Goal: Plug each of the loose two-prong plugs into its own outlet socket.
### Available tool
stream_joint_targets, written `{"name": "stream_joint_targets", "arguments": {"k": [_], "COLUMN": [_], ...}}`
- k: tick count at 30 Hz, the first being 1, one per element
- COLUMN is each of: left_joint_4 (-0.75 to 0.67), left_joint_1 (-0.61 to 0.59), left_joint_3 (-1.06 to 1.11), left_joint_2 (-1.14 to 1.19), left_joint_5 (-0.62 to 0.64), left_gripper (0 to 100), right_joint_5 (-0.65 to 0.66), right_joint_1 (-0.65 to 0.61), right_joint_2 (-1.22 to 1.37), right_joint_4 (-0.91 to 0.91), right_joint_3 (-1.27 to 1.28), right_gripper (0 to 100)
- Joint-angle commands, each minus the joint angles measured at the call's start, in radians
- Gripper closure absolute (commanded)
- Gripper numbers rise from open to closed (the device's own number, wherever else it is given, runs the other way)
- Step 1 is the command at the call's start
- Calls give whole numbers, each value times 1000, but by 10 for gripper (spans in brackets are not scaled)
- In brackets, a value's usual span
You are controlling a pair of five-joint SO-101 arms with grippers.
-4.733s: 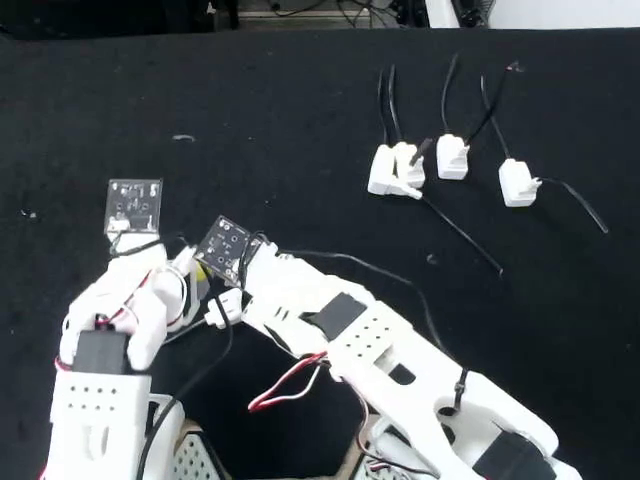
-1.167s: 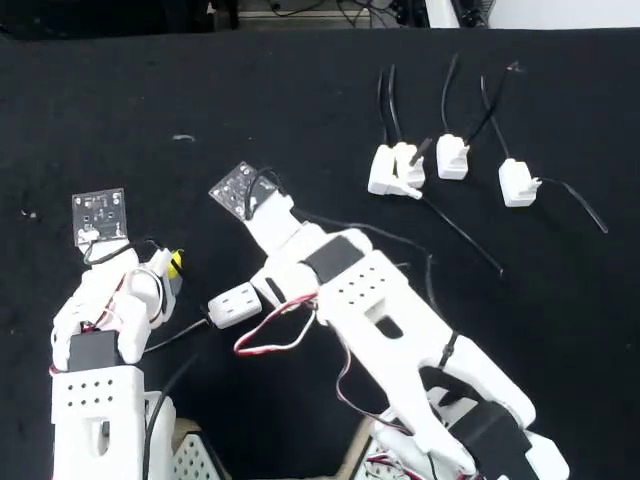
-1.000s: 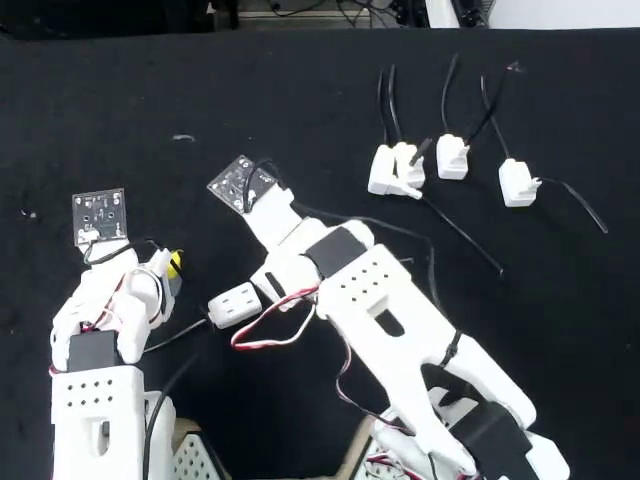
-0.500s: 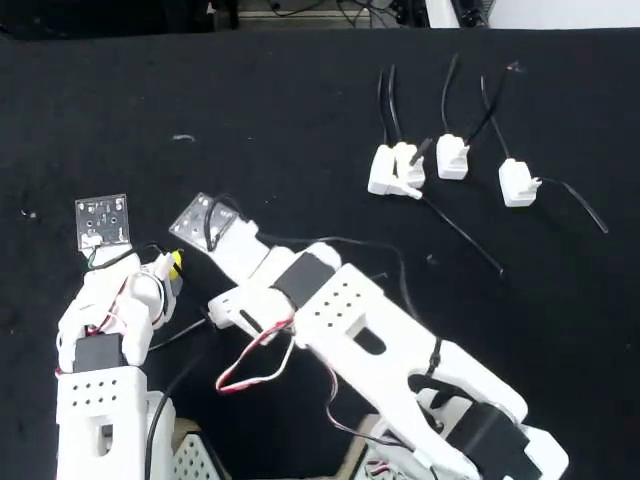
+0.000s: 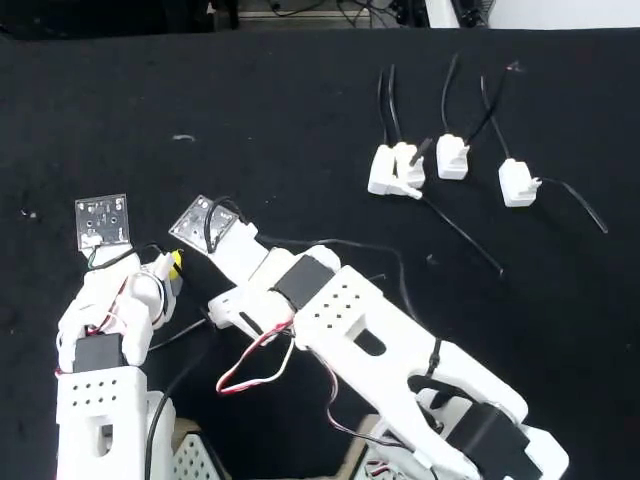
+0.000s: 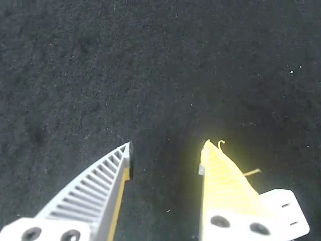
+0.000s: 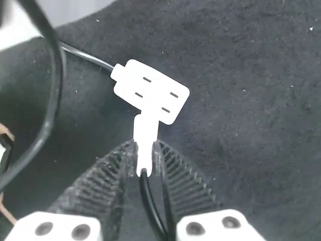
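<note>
A white plug [image 7: 145,128], judged light, rigid and best taken by its moulded body, is clamped in the right gripper [image 7: 144,146] against the outlet block [image 7: 150,93] at near left, while the left gripper [image 6: 166,146] is held spread open

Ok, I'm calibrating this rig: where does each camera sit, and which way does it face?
High view: fixed above the table, looking down; left arm and right arm show, loose plugs beyond.
Left wrist view: on the left wrist, facing bare table past the open left gripper.
Right wrist view: on the right wrist, facing the outlet past the right gripper, shut on a plug.
Shared: all three see the black table.
</note>
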Motion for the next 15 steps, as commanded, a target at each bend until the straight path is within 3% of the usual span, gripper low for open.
{"name": "stream_joint_targets", "arguments": {"k": [1, 15], "left_joint_4": [-15, -15], "left_joint_1": [-4, -4], "left_joint_3": [-8, -10], "left_joint_2": [-8, -6], "left_joint_5": [-12, -12], "left_gripper": [770, 770], "right_joint_5": [-6, -3], "right_joint_1": [-5, 63], "right_joint_2": [42, 196], "right_joint_4": [-15, -11], "right_joint_3": [-12, -116], "right_gripper": [988, 988]}}
